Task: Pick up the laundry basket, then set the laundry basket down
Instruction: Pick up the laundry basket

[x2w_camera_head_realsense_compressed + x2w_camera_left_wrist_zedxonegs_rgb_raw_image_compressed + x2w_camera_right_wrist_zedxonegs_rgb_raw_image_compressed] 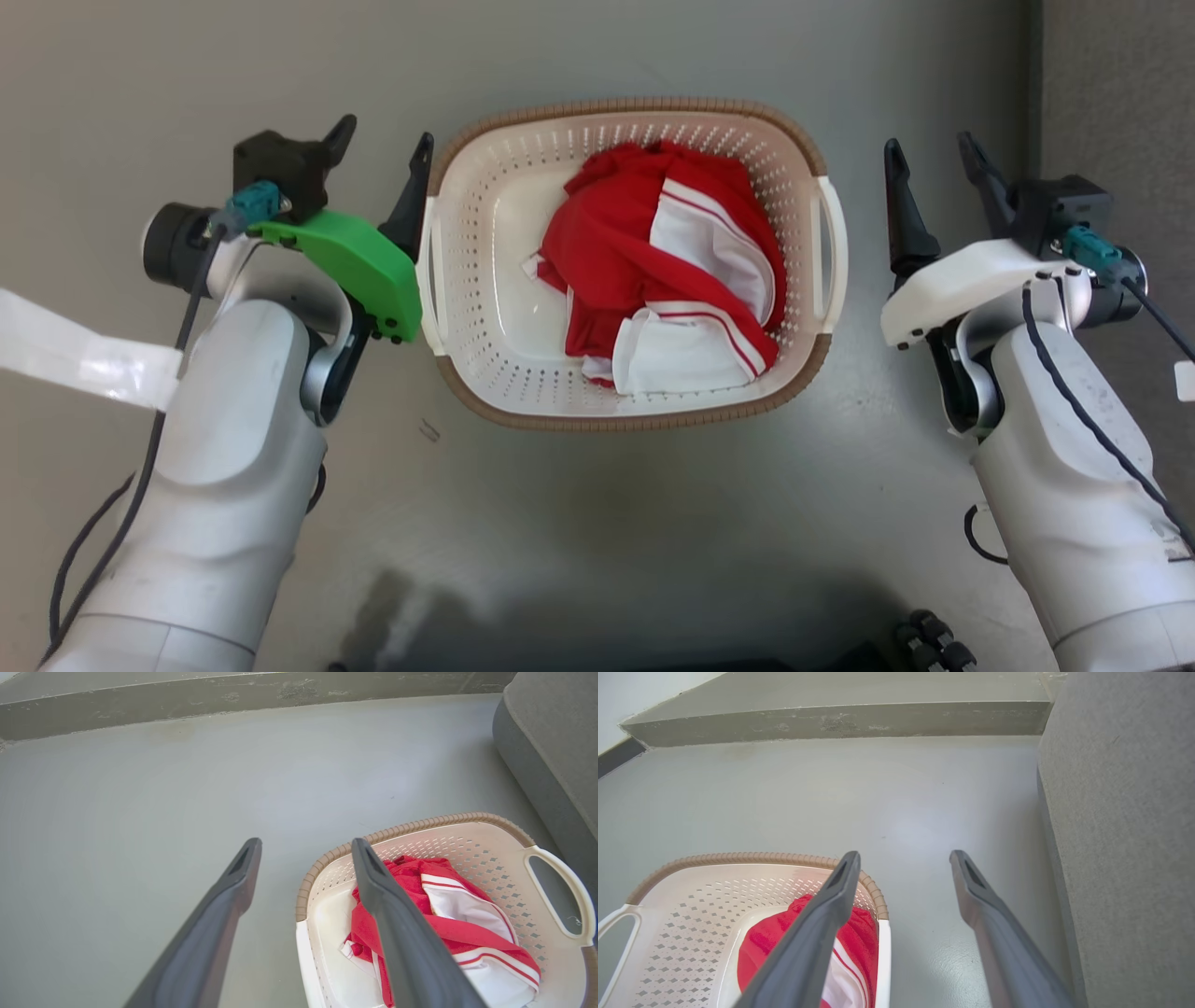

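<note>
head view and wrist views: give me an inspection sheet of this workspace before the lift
surface: grey floor, bare.
job's things: laundry basket on the floor between the arms, red and white garment inside.
clutter: white tape strip by the left arm.
grippers: left gripper open beside the left handle, contact unclear; right gripper open, apart from the right handle.
cables: left-arm cable and right-arm cable, black, looping loose.
surroundings: low step beyond; grey upholstered block at right.

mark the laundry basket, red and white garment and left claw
laundry basket [644, 422], head view, near brown rim
red and white garment [607, 252], head view, red fold
left claw [388, 131], head view, midway between fingertips
</note>
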Available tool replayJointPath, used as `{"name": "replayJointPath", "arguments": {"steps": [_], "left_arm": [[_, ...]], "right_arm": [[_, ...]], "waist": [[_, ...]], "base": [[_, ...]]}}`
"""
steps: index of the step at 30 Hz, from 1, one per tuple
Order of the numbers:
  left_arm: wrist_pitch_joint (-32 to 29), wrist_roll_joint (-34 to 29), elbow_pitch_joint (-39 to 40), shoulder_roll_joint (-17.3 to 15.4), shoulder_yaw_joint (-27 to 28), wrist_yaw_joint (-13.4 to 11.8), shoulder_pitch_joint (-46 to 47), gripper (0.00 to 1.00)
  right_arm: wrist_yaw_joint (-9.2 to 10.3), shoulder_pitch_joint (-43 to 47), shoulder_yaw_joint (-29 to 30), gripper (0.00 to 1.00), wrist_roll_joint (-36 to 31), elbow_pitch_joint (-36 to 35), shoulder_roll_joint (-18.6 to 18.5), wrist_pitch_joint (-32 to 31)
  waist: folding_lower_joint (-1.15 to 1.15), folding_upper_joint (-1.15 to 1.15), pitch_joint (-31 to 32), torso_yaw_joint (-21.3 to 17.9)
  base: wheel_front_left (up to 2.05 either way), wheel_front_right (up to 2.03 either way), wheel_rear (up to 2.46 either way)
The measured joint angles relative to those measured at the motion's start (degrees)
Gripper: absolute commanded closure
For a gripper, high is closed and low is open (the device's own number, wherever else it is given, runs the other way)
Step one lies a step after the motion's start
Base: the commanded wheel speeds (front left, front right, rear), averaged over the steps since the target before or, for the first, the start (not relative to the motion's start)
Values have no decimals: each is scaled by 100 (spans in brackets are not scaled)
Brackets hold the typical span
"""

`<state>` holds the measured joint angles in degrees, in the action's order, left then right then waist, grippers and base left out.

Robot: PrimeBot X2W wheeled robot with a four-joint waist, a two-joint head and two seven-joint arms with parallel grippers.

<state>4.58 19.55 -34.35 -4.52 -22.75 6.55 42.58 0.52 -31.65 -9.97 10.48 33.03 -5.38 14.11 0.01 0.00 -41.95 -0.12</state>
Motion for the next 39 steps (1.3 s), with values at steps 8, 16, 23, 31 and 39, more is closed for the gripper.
{"name": "replayJointPath", "arguments": {"steps": [8,16,23,31,39], "left_arm": [[-53,83,-658,16,-119,35,321,0],[-55,166,-1170,44,-225,56,514,0],[-57,305,-1526,74,-363,57,602,0],[-100,543,-1788,172,-601,57,809,0],[-160,878,-1964,274,-746,88,993,100]], "right_arm": [[-43,-364,-172,0,-9,552,45,0],[-118,-659,-232,0,10,917,136,4],[-203,-798,-366,0,18,1188,158,5],[-254,-915,-489,0,68,1593,166,16],[-364,-1150,-595,100,124,1778,247,24]], "waist": [[0,0,-555,-13],[0,0,-960,-57],[0,0,-1182,-105],[0,0,-1382,-147],[-1,0,-1411,-118]], "base": [[0,0,0],[0,0,0],[0,0,0],[0,0,0],[0,0,0]]}}
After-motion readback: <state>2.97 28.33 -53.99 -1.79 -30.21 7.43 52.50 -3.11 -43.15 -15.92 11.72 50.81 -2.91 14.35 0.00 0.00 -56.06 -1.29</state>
